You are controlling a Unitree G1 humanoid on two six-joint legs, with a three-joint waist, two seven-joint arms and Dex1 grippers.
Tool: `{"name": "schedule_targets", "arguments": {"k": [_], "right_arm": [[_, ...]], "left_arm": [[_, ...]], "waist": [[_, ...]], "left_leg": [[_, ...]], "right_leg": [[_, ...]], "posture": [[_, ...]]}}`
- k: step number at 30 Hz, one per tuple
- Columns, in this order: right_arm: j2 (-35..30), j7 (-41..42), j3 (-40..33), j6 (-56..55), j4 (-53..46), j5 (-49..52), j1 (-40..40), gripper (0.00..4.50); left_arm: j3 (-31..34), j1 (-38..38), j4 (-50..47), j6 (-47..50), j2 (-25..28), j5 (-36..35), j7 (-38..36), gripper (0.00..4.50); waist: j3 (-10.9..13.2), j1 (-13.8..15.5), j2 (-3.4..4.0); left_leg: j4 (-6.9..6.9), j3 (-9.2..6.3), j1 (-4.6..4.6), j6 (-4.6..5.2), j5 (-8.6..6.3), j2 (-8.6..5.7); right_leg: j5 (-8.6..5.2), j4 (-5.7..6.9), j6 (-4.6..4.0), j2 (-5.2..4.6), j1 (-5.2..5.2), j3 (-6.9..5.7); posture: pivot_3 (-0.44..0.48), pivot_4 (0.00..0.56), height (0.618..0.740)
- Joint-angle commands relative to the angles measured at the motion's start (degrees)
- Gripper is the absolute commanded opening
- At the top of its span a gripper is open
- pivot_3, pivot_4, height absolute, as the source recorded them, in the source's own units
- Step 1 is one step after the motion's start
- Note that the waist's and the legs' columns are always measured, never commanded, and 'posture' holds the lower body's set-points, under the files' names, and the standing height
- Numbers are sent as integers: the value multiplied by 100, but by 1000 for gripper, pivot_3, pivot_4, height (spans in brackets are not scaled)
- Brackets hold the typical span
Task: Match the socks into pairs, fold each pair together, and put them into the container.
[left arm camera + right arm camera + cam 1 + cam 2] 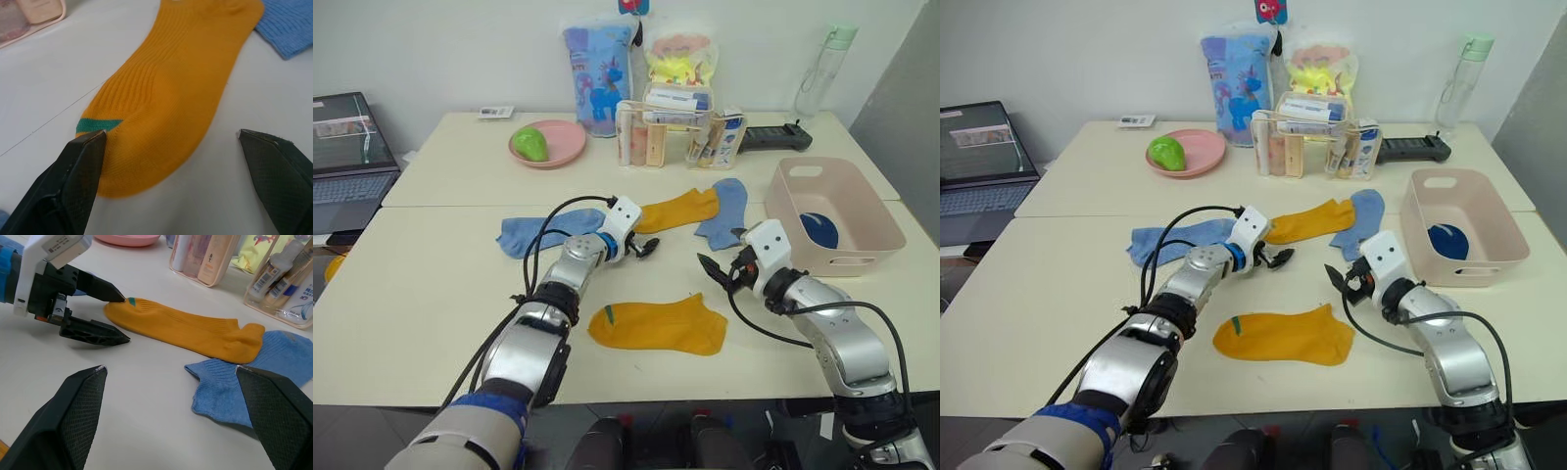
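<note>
I have the left gripper (649, 247) spread wide at the toe of the far mustard sock (677, 210), one finger touching the green-marked tip, the other resting on the bare table (440, 284) just beside it. The right gripper (717, 269) hangs open too, holding nothing, a little near of the light blue sock (724, 211) that lies against the heel end of that mustard one.

The second mustard sock (658, 326) lies flat nearer to me, between the two arms. Another light blue sock (540, 233) lies to the left, partly under the left arm's cable. In the pink container (835, 214) at the right I see a dark blue bundle (819, 230), which I take to be the navy pair already stowed.

These socks are thin ribbed knit, light and limp. I expect one to drape and drag when lifted by one end, so I would pinch the toe squarely through both layers, pressing down onto the table to catch the fabric. Knit on a smooth tabletop may slide away from a shallow pinch.

The table between the arms is open, good room for laying one mustard sock on the other. Farther back the clear organizer (677, 134) and pink plate (548, 144) stand close together. The container's near wall is close to my right arm; I would mind it when swinging.
</note>
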Motion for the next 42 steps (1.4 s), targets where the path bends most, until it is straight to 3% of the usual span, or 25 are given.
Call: {"name": "schedule_targets", "arguments": {"k": [1,13,14,18,27,35,39,42], "right_arm": [[19,-78,-114,-47,-347,1,39,4500],[11,-132,-58,-82,-352,-12,88,4500],[6,-117,-63,-84,-356,2,98,4500],[-23,-40,-62,-52,-345,60,123,4500],[-4,536,123,181,-291,517,16,4500],[-1,963,212,410,181,800,-538,4500],[124,1198,373,285,1088,745,-1250,4500],[264,1327,466,51,1793,643,-1687,4500]], "left_arm": [[221,-203,391,109,-54,-34,298,3937],[313,-51,252,-241,118,62,48,147],[269,74,103,-283,178,81,-67,40],[225,740,-816,-389,465,22,-493,40],[759,3775,-5676,1596,2122,-1067,-1763,40],[1129,4981,-7077,2196,2899,-1226,-1753,40],[1425,5315,-7340,2260,2879,-1333,-1563,1015],[1867,5554,-7484,2333,2839,-1624,-1464,2062]], "waist": [[0,-9,0],[-1,-47,-1],[-1,-47,-1],[-2,-57,0],[-5,-232,6],[-3,-116,4],[-3,-113,5],[-3,-135,5]], "left_leg": [[0,0,0,0,0,0],[-6,3,-4,-10,6,2],[-6,3,-8,-10,6,2],[-8,8,-12,-10,6,3],[-21,15,-13,-11,6,12],[-15,11,-13,-9,5,6],[-18,10,-13,-10,5,8],[-20,11,-12,-10,5,9]], "right_leg": [[0,0,0,0,0,0],[0,7,0,3,-20,6],[0,7,0,2,-23,6],[0,8,-1,3,-33,11],[2,13,-5,4,-50,18],[2,4,-5,-2,-44,12],[3,7,-6,-1,-46,9],[3,7,-7,-1,-46,9]], "posture": [[0,150,740],[0,150,740],[0,150,740],[0,150,740],[0,150,740],[0,150,740],[0,150,740],[0,150,740]]}}
